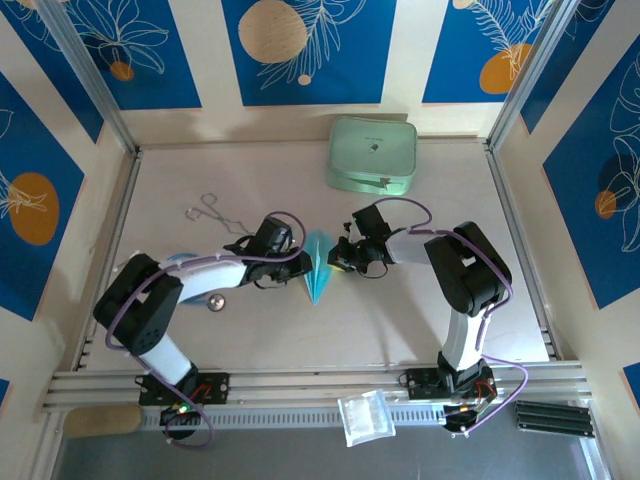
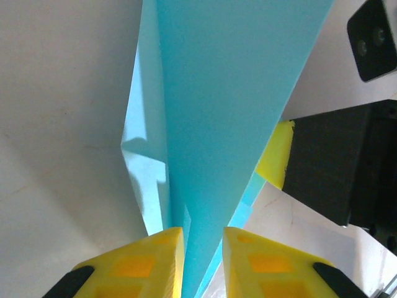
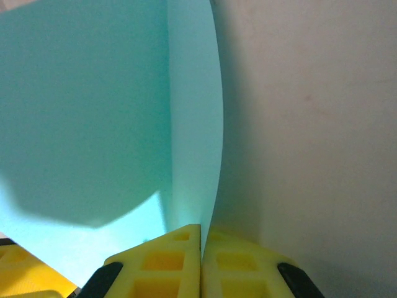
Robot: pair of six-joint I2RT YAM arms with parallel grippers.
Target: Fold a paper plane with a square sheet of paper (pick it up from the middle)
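The sky-blue sheet of paper is folded into a narrow pointed dart, point toward the near edge, and rests at the table's middle between both grippers. My left gripper is at its left side. In the left wrist view its yellow fingers stand a little apart, and a blue fold runs through the gap at the left gripper. My right gripper is at the right side. In the right wrist view the right gripper is shut on the edge of a paper flap.
A mint-green rounded case lies at the back of the table. Metal forceps lie at the left, and a small round metal piece sits near the left arm. A clear plastic bag rests on the front rail.
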